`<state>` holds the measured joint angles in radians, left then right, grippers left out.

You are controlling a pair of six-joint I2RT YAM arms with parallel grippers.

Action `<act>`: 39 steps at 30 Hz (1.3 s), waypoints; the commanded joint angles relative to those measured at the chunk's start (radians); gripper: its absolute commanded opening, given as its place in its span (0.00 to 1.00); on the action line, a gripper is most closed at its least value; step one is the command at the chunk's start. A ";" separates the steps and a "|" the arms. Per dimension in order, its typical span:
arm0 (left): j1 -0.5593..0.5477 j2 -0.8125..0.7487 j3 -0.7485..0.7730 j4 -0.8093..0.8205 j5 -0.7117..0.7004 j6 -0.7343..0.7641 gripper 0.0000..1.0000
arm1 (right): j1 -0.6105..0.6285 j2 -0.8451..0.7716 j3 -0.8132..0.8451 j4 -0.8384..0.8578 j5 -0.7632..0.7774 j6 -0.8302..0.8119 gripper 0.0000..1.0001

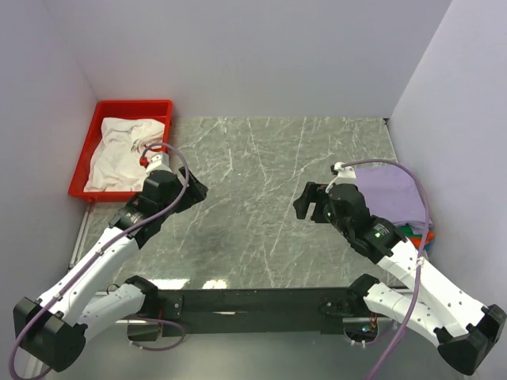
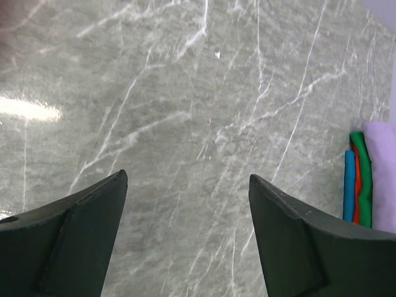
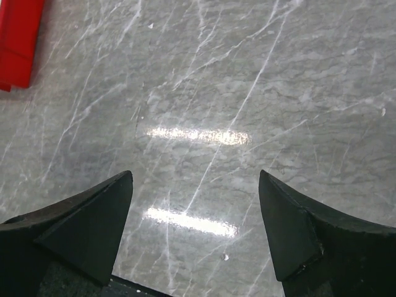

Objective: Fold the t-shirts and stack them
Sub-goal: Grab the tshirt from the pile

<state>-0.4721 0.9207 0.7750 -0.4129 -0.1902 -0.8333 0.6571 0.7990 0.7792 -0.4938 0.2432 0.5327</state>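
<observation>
A crumpled white t-shirt (image 1: 119, 150) with a bit of red print lies in the red tray (image 1: 131, 107) at the back left. A stack of folded t-shirts sits at the right edge, lavender one (image 1: 388, 194) on top, with teal, orange and green edges (image 1: 424, 236) below; the stack also shows in the left wrist view (image 2: 365, 179). My left gripper (image 1: 192, 190) is open and empty above the marble, just right of the tray. My right gripper (image 1: 310, 204) is open and empty over the table's middle right, left of the stack.
The grey marble tabletop (image 1: 261, 206) lies between the two grippers. White walls close in the back and both sides. A corner of the red tray shows in the right wrist view (image 3: 18, 37). A black rail (image 1: 253, 301) runs along the near edge.
</observation>
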 commanded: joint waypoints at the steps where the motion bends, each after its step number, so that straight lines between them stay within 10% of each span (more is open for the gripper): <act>1: -0.002 0.013 0.082 0.000 -0.052 -0.004 0.85 | 0.006 -0.021 0.018 0.026 -0.036 -0.022 0.89; 11: 0.029 0.194 0.256 -0.110 -0.195 0.034 0.99 | 0.006 -0.031 0.022 0.035 -0.110 -0.030 0.90; 18: 0.274 0.355 0.424 -0.168 -0.184 0.065 1.00 | 0.006 -0.015 -0.001 0.060 -0.191 -0.028 0.90; 39: 0.610 1.216 1.033 -0.273 -0.264 0.085 0.97 | 0.007 -0.001 -0.014 0.070 -0.294 -0.039 0.89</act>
<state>0.1314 2.1067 1.7386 -0.6632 -0.4671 -0.7700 0.6571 0.8047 0.7765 -0.4568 -0.0261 0.5140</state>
